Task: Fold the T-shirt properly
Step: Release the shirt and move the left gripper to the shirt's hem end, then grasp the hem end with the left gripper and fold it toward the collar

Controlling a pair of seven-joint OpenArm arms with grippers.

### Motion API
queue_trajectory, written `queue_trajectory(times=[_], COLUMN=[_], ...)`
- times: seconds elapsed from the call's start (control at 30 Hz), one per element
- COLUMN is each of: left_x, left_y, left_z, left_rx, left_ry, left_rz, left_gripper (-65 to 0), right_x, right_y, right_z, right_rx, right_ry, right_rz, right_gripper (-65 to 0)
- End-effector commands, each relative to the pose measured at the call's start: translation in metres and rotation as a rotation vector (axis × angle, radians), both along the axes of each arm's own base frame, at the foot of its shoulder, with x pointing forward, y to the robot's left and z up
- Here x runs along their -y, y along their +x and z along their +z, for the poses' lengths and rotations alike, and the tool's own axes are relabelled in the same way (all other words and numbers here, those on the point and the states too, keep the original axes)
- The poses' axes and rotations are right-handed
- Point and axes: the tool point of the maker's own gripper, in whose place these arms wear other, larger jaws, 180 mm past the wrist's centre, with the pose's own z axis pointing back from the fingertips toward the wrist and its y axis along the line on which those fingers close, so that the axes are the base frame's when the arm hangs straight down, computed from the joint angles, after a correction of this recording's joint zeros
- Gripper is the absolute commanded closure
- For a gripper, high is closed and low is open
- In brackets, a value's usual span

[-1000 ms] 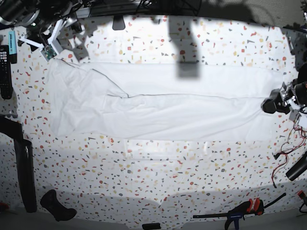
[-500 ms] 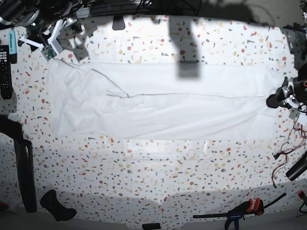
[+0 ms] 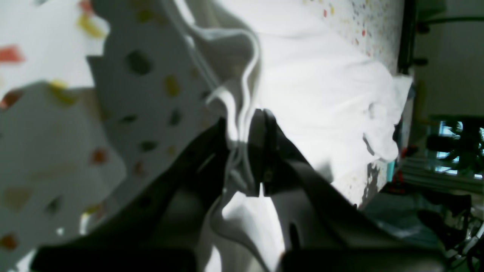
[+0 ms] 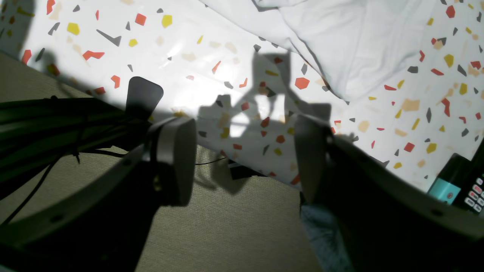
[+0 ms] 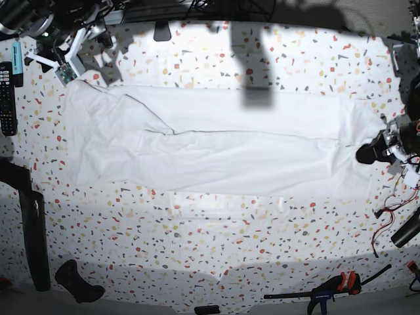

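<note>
The white T-shirt (image 5: pixel 216 151) lies spread out lengthwise across the speckled table (image 5: pixel 216 249), folded into a long band. At its right end my left gripper (image 5: pixel 367 152) is shut on the hem. The left wrist view shows the gripper (image 3: pixel 245 124) pinching a rippled fold of the T-shirt (image 3: pixel 321 83) between its dark fingers. My right gripper (image 5: pixel 65 62) hangs at the far left corner. In the right wrist view it (image 4: pixel 244 151) is open and holds nothing, standing over the table's edge just off a corner of the T-shirt (image 4: pixel 359 41).
A black remote (image 5: pixel 6 98) lies at the left edge, also seen as a remote (image 4: pixel 469 189) beside the right gripper. A black bar (image 5: pixel 36 243) and a dark handle (image 5: pixel 79 282) sit front left. A clamp (image 5: pixel 335 289) and red wires (image 5: pixel 394 210) are front right.
The left gripper went from open to shut on the shirt's right hem, then shifted slightly toward the table's front, drawing that end up into wrinkles. The right arm stayed put.
</note>
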Motion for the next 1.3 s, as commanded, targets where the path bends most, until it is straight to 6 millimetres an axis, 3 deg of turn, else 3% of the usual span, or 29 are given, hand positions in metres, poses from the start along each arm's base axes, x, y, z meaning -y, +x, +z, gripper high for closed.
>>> queue_trajectory(times=[0.0, 0.33, 0.5, 0.93, 1.13, 1.27], left_x=[0.007, 0.144, 0.193, 0.225, 0.253, 0.271], left_y=[0.013, 0.011, 0.004, 0.007, 0.007, 0.0], left_z=[0.019, -0.001, 0.002, 0.012, 0.019, 0.01], left_rx=[0.068, 0.053, 0.034, 0.056, 0.062, 0.036], left_ry=[-0.024, -0.261, -0.353, -0.438, -0.497, -0.452], left_rz=[-0.009, -0.123, -0.185, -0.18, -0.184, -0.223], left_gripper=[0.0, 0.0, 0.0, 0.0, 0.0, 0.0], right_x=[-0.003, -0.003, -0.003, -0.003, -0.003, -0.003], right_y=[0.003, 0.003, 0.003, 0.004, 0.004, 0.004], right_z=[0.006, 0.006, 0.006, 0.007, 0.007, 0.007], right_rx=[0.027, 0.027, 0.026, 0.031, 0.031, 0.031], right_ry=[0.001, 0.001, 0.0, 0.003, 0.003, 0.003], right_rz=[0.019, 0.019, 0.019, 0.02, 0.019, 0.02], right_gripper=[-39.6, -39.5, -39.6, -39.5, -39.6, -39.6])
